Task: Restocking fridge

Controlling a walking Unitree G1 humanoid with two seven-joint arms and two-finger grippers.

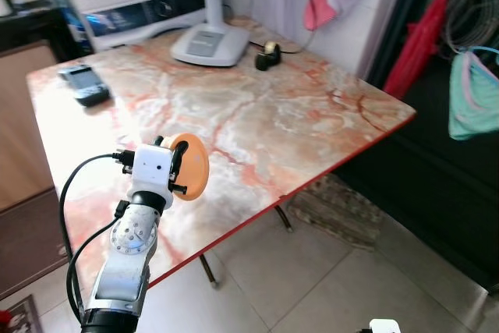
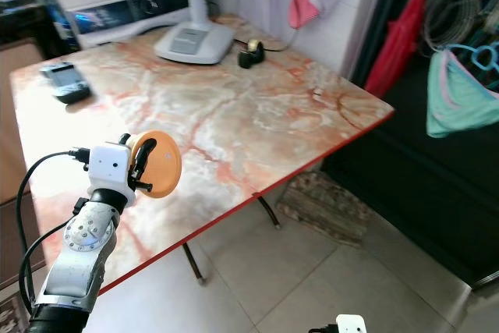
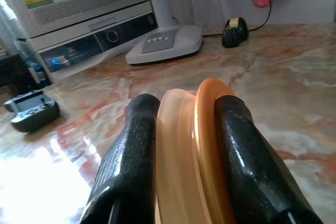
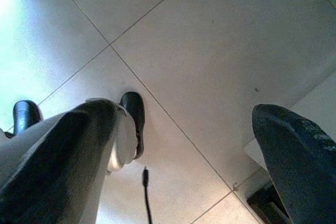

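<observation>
A round plastic tub with an orange lid (image 1: 189,166) is clamped edge-on between the left gripper (image 3: 181,145) fingers, raised above the near edge of the marble-patterned red-rimmed table (image 1: 296,115). The right gripper (image 4: 173,145), fingers spread wide, is hung over the tiled floor (image 4: 210,51).

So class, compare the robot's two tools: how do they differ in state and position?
The left tool is shut on an orange-lidded round tub, while the right tool is open and holds nothing. The left tool is raised above the marble-patterned table, whereas the right tool hangs low, pointing at the tiled floor. Both have two long black fingers.
</observation>
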